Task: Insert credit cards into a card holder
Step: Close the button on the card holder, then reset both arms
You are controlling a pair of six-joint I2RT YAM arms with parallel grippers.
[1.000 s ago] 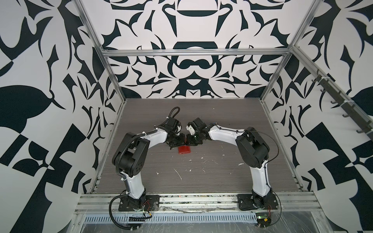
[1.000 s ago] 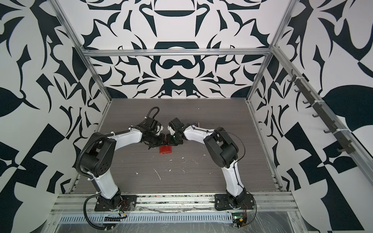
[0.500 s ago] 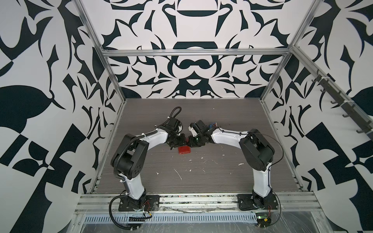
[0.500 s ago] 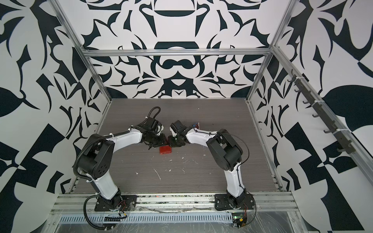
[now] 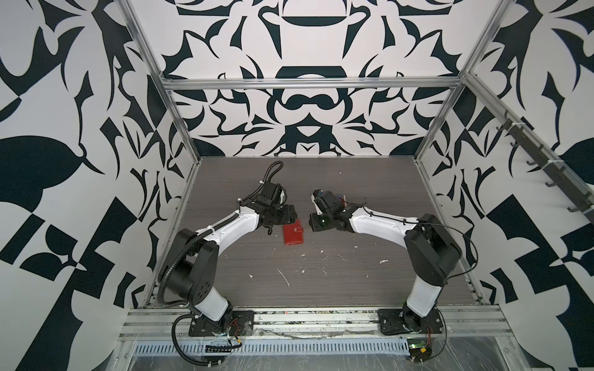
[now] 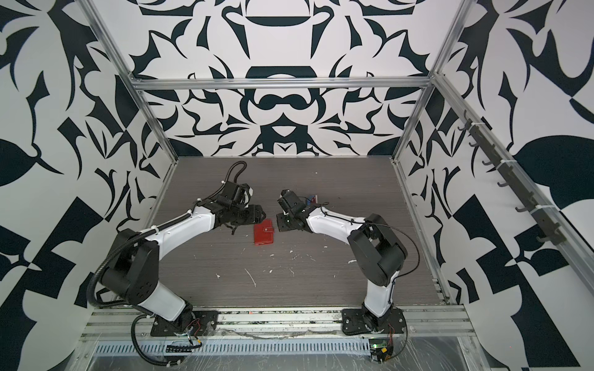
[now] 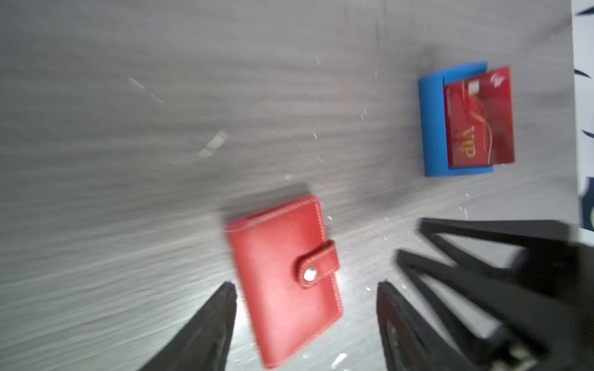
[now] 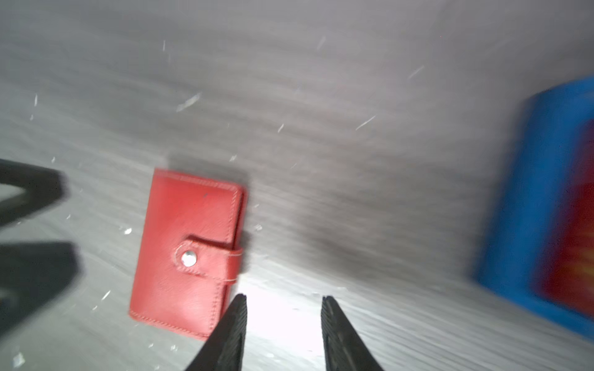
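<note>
- Lying flat and closed on the grey table (image 5: 353, 289), the red card holder (image 5: 293, 234) sits near the middle in both top views (image 6: 264, 232), its snap tab fastened over a silver stud.
- Left gripper (image 7: 306, 289) hangs at about 10 o'clock from the card holder, jaws standing wide apart and clamped on nothing; in the left wrist view the card holder (image 7: 286, 282) shows between the 2 fingers, and contact cannot be told.
- Right gripper (image 8: 283, 300) hangs at about 2 o'clock from the card holder, jaws parted and empty, with only bright bare table between them; the card holder's tab edge (image 8: 189, 253) lies just beside 1 finger.
- Farther out at roughly 2 o'clock, behind the right wrist, stands a small blue stand (image 7: 432, 128) holding 1 red card (image 7: 479, 119) with pale "vip" print, well apart from the card holder.
- That blue stand (image 8: 530, 192) is badly blurred in the right wrist view.
- Small white flecks (image 5: 284, 278) dot the table at 6 o'clock from the card holder.
- Both arms flank the card holder; nothing lies on top of it.
</note>
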